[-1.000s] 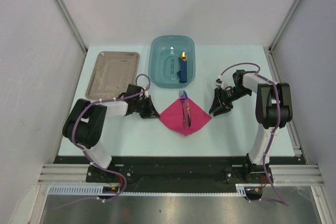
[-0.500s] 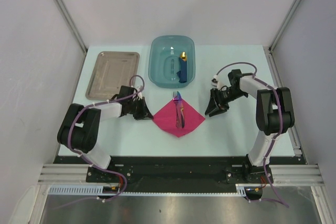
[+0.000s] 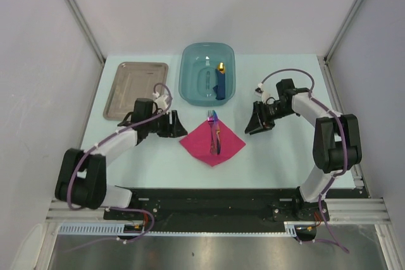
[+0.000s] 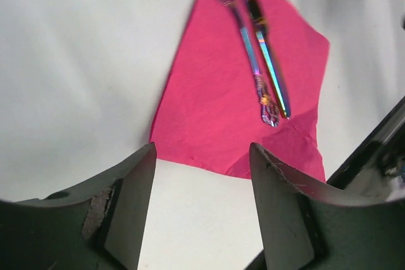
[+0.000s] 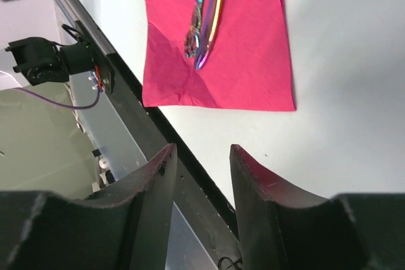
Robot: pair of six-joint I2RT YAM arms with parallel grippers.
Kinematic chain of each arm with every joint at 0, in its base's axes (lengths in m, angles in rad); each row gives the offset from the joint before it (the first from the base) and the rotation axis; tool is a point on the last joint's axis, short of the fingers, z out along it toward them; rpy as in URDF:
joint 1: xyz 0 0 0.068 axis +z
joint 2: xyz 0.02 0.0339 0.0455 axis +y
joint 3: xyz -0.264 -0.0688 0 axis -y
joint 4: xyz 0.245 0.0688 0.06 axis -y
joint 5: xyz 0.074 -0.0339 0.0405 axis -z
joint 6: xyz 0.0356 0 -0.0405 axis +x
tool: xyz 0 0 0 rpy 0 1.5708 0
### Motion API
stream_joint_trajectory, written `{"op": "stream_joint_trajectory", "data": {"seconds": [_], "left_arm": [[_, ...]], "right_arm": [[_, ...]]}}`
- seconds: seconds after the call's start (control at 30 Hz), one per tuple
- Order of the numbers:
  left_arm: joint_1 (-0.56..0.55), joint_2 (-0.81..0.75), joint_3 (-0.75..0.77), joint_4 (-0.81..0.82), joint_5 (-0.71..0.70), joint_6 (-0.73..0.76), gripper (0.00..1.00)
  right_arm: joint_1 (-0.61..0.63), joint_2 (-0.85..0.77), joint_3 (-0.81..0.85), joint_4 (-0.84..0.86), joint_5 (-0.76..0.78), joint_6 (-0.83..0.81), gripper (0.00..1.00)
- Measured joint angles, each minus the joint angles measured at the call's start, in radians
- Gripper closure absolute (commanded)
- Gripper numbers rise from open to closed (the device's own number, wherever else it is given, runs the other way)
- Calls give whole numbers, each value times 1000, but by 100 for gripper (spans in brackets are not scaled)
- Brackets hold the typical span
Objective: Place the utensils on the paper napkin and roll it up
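Top view first: the pink paper napkin lies flat on the table, turned like a diamond, in the middle between the two arms. The utensils are already on it. They are two slim iridescent pieces lying side by side along the line from six to twelve o'clock. One looks like a fork, and its head pokes just past the napkin's twelve o'clock corner. So I'd call the placing half of the job done.

The roll is not yet begun. The sheet is fully open and no edge or corner is lifted or folded over the cutlery.

The left gripper sits low at about ten o'clock of the napkin. Its jaws are spread wide with nothing between them, and the pink edge is just ahead of its fingertips. The right gripper hangs at about two o'clock of the napkin, parted moderately and also empty, looking down at the napkin's corner.

Neither gripper is touching paper or metal. At twelve o'clock beyond the napkin stands a teal tub holding a chunky blue object with a yellow tip. A metal tray lies off toward ten o'clock. What remains, by my read, is to catch an edge, fold it over the utensils and roll.
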State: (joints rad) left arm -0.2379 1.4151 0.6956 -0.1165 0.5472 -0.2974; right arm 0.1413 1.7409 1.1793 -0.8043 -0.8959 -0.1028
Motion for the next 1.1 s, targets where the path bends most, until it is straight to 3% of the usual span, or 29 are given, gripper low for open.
{"op": "stream_joint_trajectory", "data": {"seconds": [0.13,0.33,0.5,0.7,1.03,1.1], "left_arm": [[-97,-161,-3,2,4,216,34],[-454,-365,-124,46,0,650,33],[-595,-351,-183,48,-41,880,34],[-699,-235,-190,127,-119,994,43],[-706,-42,-123,228,-206,1004,95],[-691,-24,-100,244,-213,978,98]], "right_arm": [[14,-10,-2,40,-19,24,62],[68,-8,-23,91,-41,62,69],[94,-8,-48,117,-57,78,70],[106,-8,-112,154,-71,125,71],[113,-8,-132,175,-83,147,71],[113,-8,-135,178,-84,148,71]]}}
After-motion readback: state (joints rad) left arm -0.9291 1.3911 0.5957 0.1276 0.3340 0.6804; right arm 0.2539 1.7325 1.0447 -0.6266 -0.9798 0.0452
